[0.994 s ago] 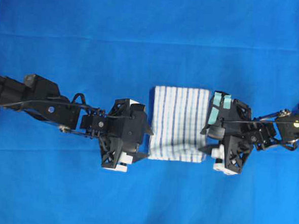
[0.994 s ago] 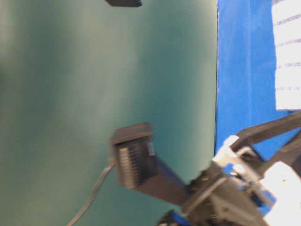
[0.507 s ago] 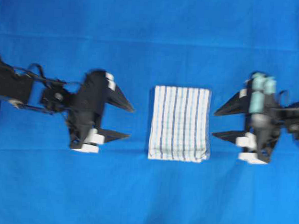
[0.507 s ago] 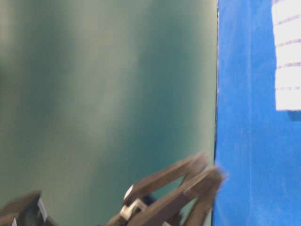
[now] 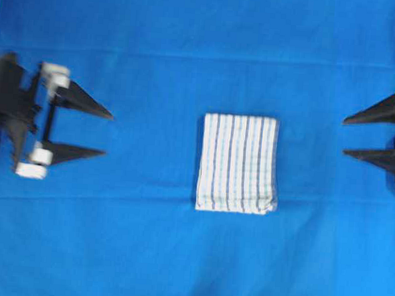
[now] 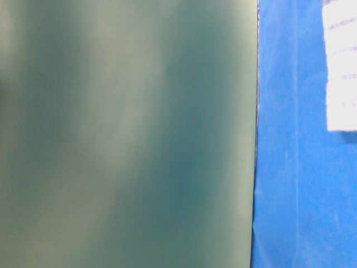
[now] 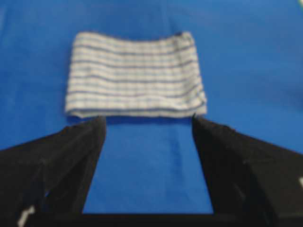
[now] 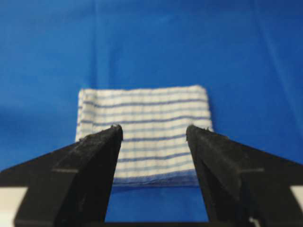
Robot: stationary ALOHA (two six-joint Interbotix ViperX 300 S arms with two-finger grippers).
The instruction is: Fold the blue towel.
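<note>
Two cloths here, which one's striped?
The small folded white terry towel with dark and pale blue stripes, lying mid-table. The large blue sheet beneath it is plain, without stripes.

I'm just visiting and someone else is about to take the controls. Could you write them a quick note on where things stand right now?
Left gripper: jaws open, empty, at the left edge of the overhead view.
Right gripper: jaws open, empty, at the right edge.
Blue towel: lies folded in a compact rectangle mid-table on the blue sheet, well apart from both grippers.
Done: the fold appears finished.
Left: probably nothing, unless another fold is wanted.
</note>
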